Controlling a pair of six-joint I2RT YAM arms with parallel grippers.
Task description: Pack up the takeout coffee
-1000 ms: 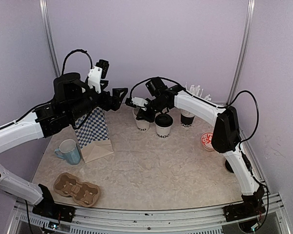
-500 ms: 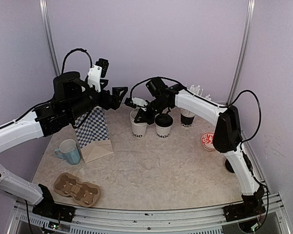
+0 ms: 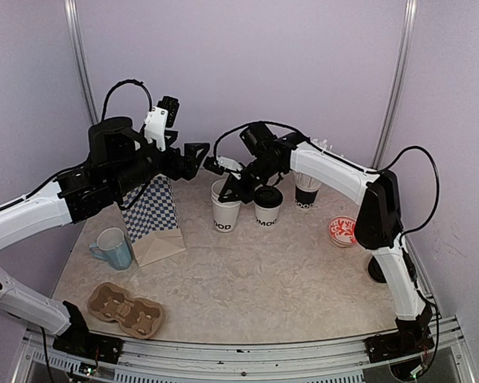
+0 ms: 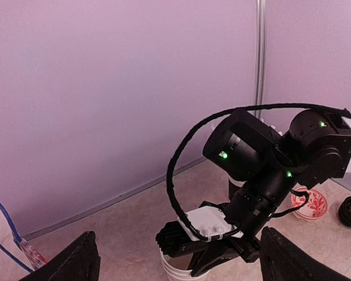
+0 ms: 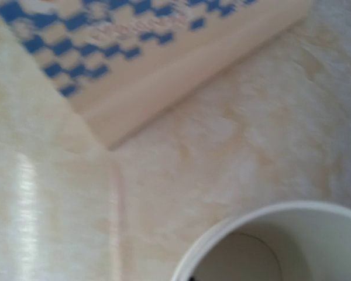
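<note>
Two takeout coffee cups stand at the back of the table. One is an open white cup (image 3: pixel 225 211), the other a black-lidded cup (image 3: pixel 267 206) just right of it. My right gripper (image 3: pixel 232 186) is shut on the open cup's rim, one finger inside it. The right wrist view looks down into that cup (image 5: pixel 284 246), and its own fingers are almost entirely out of frame there. My left gripper (image 3: pixel 198 155) hangs open and empty above and left of the cup. Its fingertips (image 4: pixel 82 260) frame the cup's rim (image 4: pixel 176 270) and my right gripper (image 4: pixel 222 254).
A blue-checked paper bag (image 3: pixel 154 214) stands left of the cups, also in the right wrist view (image 5: pixel 134 47). A light-blue mug (image 3: pixel 113 247) and a cardboard cup carrier (image 3: pixel 126 309) sit front left. A black-banded cup (image 3: pixel 306 195) with straws and a red-patterned disc (image 3: pixel 342 231) are at the right.
My right gripper has carried the open cup left and slightly forward, away from the lidded cup. The left arm has not moved.
</note>
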